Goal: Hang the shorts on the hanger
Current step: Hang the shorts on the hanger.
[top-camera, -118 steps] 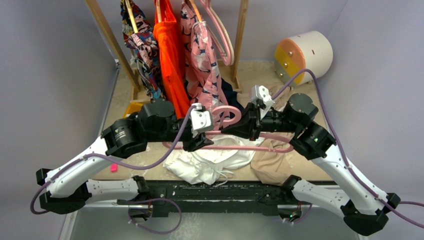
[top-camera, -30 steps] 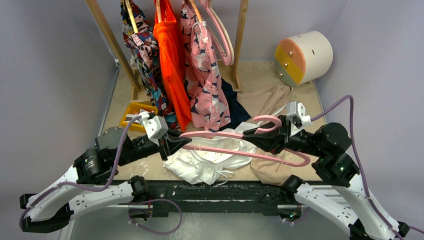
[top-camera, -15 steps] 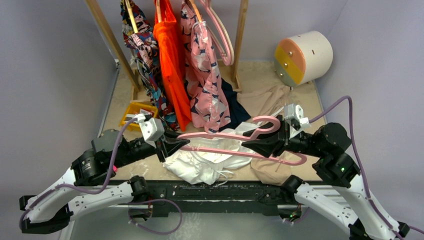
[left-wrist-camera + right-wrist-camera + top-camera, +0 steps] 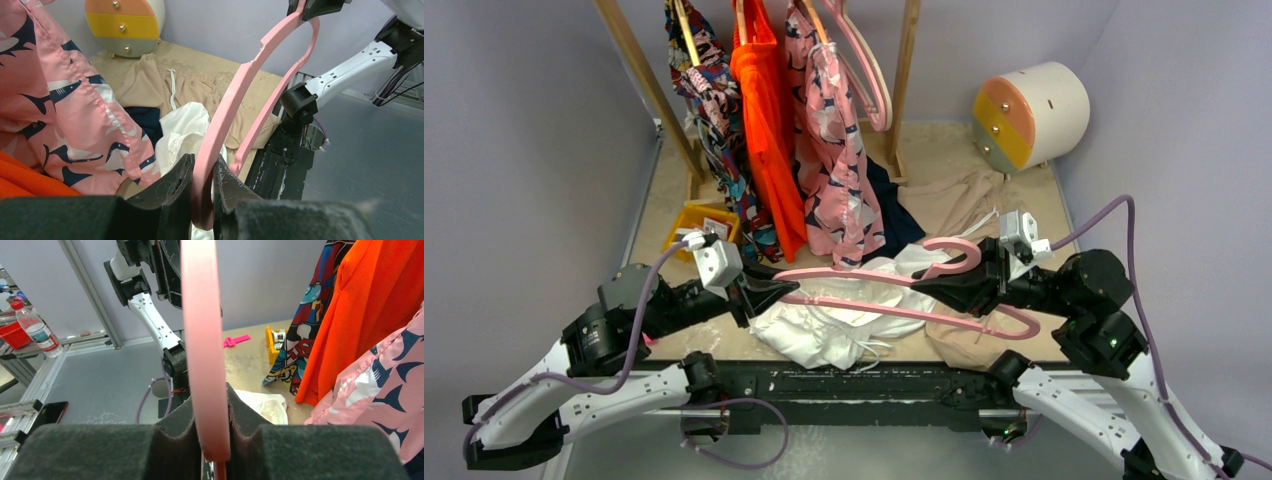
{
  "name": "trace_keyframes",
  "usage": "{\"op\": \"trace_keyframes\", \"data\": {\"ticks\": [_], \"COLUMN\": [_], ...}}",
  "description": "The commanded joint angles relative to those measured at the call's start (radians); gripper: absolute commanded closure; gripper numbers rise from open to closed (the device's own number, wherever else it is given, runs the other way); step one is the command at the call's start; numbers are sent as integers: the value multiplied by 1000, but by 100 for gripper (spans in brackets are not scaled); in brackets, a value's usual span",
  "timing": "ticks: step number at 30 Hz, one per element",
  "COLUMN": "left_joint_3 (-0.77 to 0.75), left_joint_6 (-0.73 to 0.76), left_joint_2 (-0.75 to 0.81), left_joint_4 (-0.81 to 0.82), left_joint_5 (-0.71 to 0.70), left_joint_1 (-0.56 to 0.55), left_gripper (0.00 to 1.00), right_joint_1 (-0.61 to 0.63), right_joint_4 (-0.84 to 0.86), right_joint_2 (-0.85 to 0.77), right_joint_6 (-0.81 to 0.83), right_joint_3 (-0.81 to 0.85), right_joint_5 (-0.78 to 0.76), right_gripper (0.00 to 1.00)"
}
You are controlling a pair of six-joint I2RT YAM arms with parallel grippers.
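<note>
The pink hanger (image 4: 879, 290) is held level above the table between both grippers. My left gripper (image 4: 786, 290) is shut on its left end, seen in the left wrist view (image 4: 202, 172). My right gripper (image 4: 929, 290) is shut on it near the hook (image 4: 954, 255), seen in the right wrist view (image 4: 207, 410). The white shorts (image 4: 829, 325) lie crumpled on the table under the hanger, with drawstrings trailing at the near edge; they also show in the left wrist view (image 4: 187, 127) and in the right wrist view (image 4: 267, 405).
A tan garment (image 4: 969, 335) lies right of the shorts. A wooden rack (image 4: 904, 80) at the back holds an orange garment (image 4: 764, 120), a pink patterned one (image 4: 834, 150) and spare hangers. A round drawer unit (image 4: 1029, 115) stands back right. A yellow object (image 4: 699, 220) sits at the left.
Both arms have moved apart since the oldest frame. Over the last second the hanger has shifted slightly left and tilted; both grips are unchanged.
</note>
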State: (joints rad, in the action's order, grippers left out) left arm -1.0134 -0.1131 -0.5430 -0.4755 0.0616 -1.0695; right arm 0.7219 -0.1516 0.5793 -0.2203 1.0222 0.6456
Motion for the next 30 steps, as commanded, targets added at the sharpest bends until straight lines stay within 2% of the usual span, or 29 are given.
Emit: {"op": "trace_keyframes", "data": {"ticks": [1, 4, 6, 10, 12, 14, 16, 17, 21, 27, 30], "left_joint_3": [-2, -4, -5, -9, -15, -19, -20, -20, -10, 14, 46], "left_joint_6": [-29, -31, -31, -36, -38, -43, -59, -67, -94, -147, -204], "left_joint_2": [21, 17, 15, 4, -7, -16, -20, -20, -6, 28, 40], "left_joint_4": [112, 106, 103, 100, 86, 75, 65, 58, 33, -10, -24], "left_joint_5": [-86, -86, -84, -96, -101, -104, -124, -139, -197, -292, -372], "left_joint_1": [6, 6, 7, 8, 7, 8, 6, 6, 7, 6, 8], "left_gripper": [100, 100, 100, 100, 90, 61, 45, 41, 32, 27, 25], "right_joint_1": [10, 10, 10, 10, 9, 9, 10, 10, 10, 10, 10], "right_joint_4": [39, 38, 32, 8, -5, -23, -35, -35, -34, -97, -133], "right_joint_2": [-13, -9, 0, 14, 14, 9, -2, -8, -39, -54, -56], "right_joint_6": [-24, -24, -26, -25, -25, -26, -34, -41, -65, -52, -30], "right_joint_3": [41, 42, 45, 54, 59, 61, 59, 56, 42, 66, 91], "right_joint_5": [34, 39, 42, 17, -25, -99, -182, -218, -361, -558, -566], "right_gripper": [81, 86, 98, 100, 100, 100, 100, 100, 100, 100, 100]}}
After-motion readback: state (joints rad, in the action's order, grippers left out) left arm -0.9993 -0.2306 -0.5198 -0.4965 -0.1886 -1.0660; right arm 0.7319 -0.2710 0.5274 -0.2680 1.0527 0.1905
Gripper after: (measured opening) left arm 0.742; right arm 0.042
